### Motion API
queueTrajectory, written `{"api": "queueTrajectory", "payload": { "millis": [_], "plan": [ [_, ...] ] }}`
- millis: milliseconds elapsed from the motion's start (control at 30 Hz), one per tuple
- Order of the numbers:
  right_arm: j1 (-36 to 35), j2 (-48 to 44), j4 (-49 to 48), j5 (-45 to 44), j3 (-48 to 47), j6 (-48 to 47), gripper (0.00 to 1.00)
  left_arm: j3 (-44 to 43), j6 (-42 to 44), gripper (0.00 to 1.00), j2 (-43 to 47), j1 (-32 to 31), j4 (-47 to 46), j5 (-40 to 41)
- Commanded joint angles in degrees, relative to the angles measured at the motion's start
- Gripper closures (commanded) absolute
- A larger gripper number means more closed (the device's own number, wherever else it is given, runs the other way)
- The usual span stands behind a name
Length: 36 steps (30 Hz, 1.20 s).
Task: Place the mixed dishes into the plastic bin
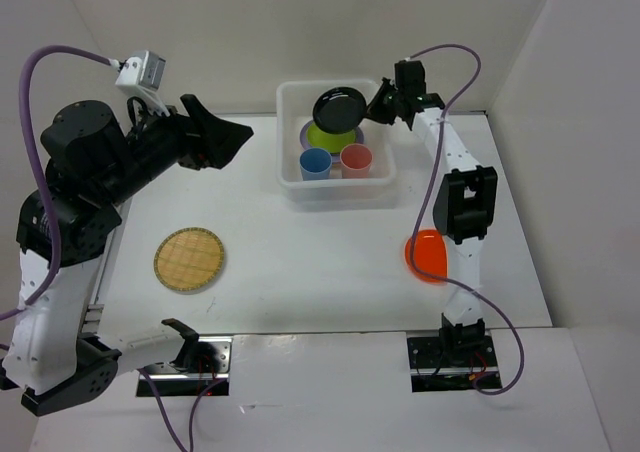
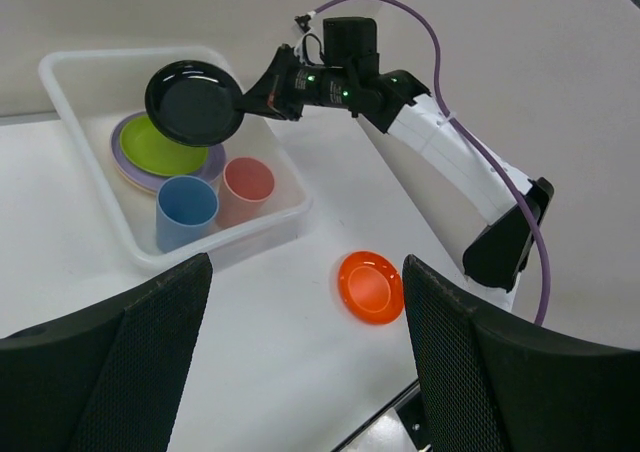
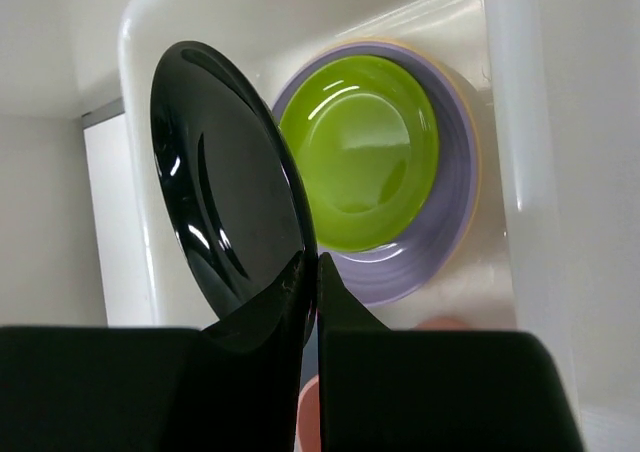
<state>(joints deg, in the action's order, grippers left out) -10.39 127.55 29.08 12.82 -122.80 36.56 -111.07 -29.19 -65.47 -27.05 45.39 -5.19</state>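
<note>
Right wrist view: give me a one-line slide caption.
Right hand pinches the black plate by its rim above the lime green plate lying in the plastic bin.

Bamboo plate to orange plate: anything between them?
Nothing: the top view shows bare table between the bamboo plate and the orange plate.

1. A plain, matte white surface (image 1: 300,262) filled the middle of the scene.
2. A white back wall (image 1: 250,32) rose from its far edge, with a thin dark seam (image 1: 465,113) where the two met.
3. A white right panel (image 1: 575,122) closed off that side, and a white left panel (image 1: 30,22) stood opposite.
4. A metal rail (image 1: 97,307) ran along the surface's left edge.
5. A lower white ledge (image 1: 330,402) lay along the near side.
6. The light was soft and even, leaving only faint shadows.
</note>
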Motion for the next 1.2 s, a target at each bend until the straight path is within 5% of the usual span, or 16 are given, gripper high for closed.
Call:
{"api": "queueTrajectory", "payload": {
  "millis": [0,467,1000,1167],
  "plan": [
    [-2.0,2.5,1.5,0.0,-3.6,-0.5,1.0,0.2,-1.2,0.16,0.8,-0.1,-2.1,-1.4],
    [-3.8,7.5,2.1,-3.0,-2.9,-1.6,0.97,0.8,-1.7,0.16,2.5,-0.1,-1.0,-0.9],
    [-4.3,6.1,6.3,-4.1,-6.7,-3.2,0.54,1.4,-1.7,0.16,2.5,-0.1,-1.0,-1.9],
    [-4.3,4.9,11.3,-5.9,-13.4,-4.3,0.41,11.8,-1.7,0.16,1.8,-0.1,-3.6,-10.3]
  ]
}}
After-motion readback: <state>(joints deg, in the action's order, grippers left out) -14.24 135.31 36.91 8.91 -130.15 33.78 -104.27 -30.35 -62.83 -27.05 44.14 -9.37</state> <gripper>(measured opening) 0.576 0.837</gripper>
